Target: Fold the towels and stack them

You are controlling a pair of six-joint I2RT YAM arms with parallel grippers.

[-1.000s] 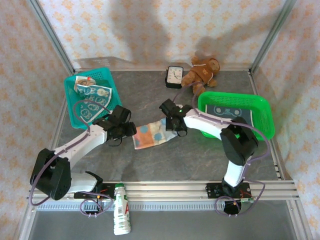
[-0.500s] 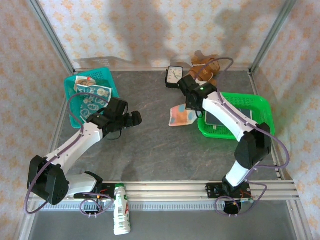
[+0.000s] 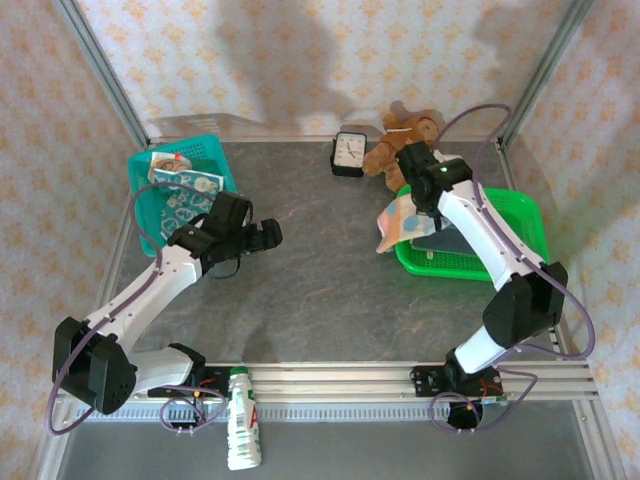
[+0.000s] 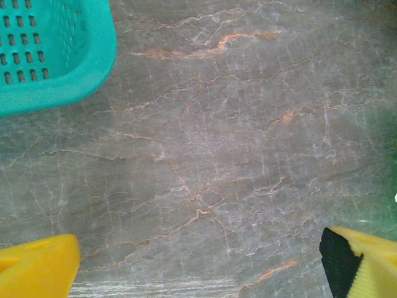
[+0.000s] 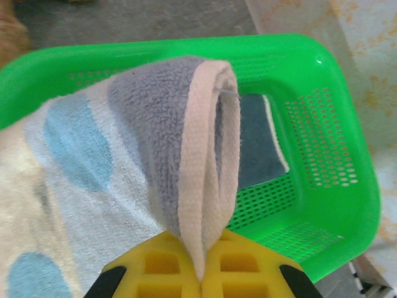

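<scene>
Towels lie in two baskets, and one more hangs in the air. Right hand (image 5: pixel 201 273) is pinched tight on the hem of a soft cream towel with blue dots (image 5: pixel 93 161), which hangs lifted over the left edge of the bright green plastic mesh basket (image 5: pixel 347 143). A folded dark navy towel (image 5: pixel 257 146) lies flat on that basket's floor. Left hand (image 4: pixel 198 273) is spread wide and holds nothing, above the grey marble-patterned bench (image 4: pixel 217 155) near the teal plastic mesh basket (image 4: pixel 56 56). From above, that teal basket holds crumpled teal-blue towels with white prints (image 3: pixel 185 205) and a cream one with a red-brown print. A brown teddy bear (image 3: pixel 395 140) sits beside a small black clock (image 3: pixel 349 153) at the far edge.
</scene>
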